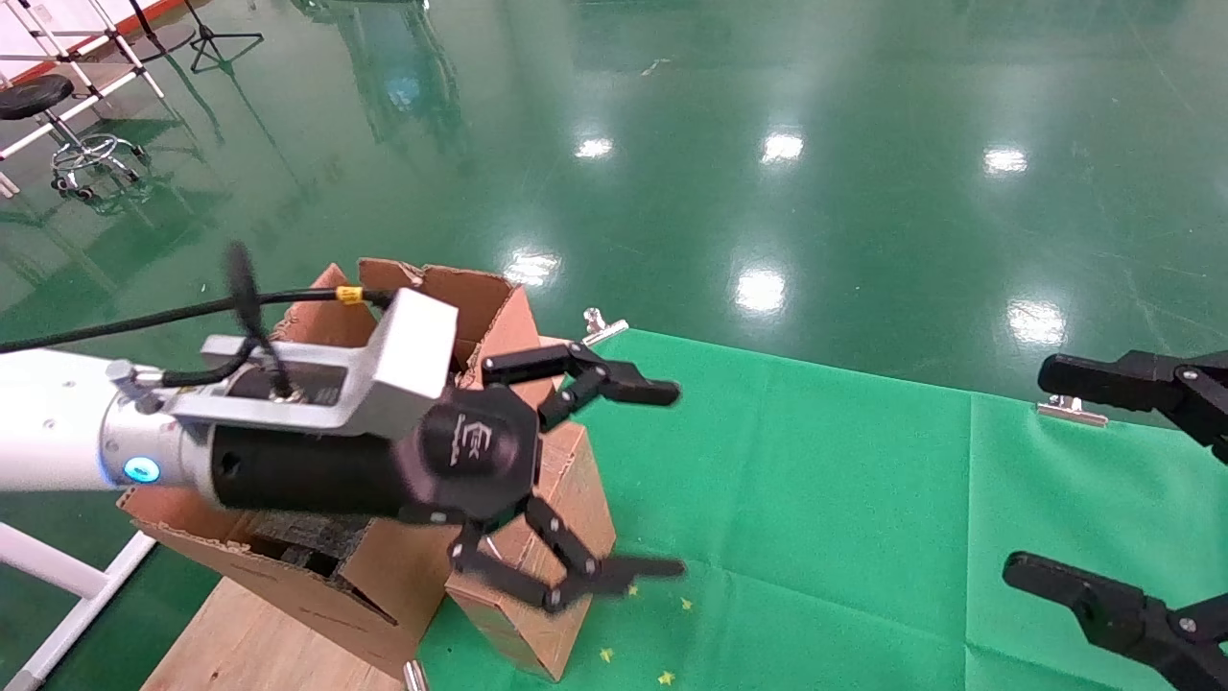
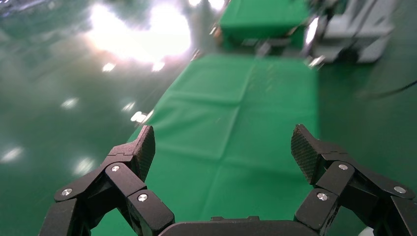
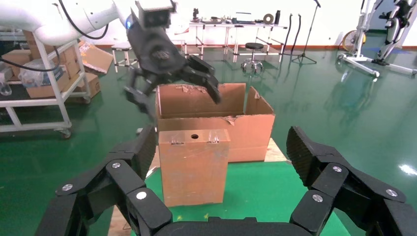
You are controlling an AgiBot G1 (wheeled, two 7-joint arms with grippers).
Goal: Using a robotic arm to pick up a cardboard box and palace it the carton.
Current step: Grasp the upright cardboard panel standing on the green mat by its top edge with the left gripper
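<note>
The small brown cardboard box [image 1: 587, 485] stands upright on the green cloth, against the carton's near side; it also shows in the right wrist view [image 3: 194, 169]. The large carton [image 1: 480, 299] with ragged flaps [image 3: 248, 129] stands behind it, with black foam [image 1: 297, 537] inside. The white left arm's gripper [image 1: 669, 480] is open and empty, above the small box and the carton's edge [image 3: 174, 93]. Its own view [image 2: 223, 147] shows only green cloth between the jaws. My right gripper [image 1: 1041, 470] is open and empty at the far right, facing the box [image 3: 223, 147].
The green cloth [image 1: 863, 537] covers the table, held by metal clips [image 1: 602, 326]. The carton sits on a wooden board [image 1: 259, 643]. A stool [image 1: 38, 96] stands on the green floor far left. A cart with boxes [image 3: 44, 78] stands to the left of the carton.
</note>
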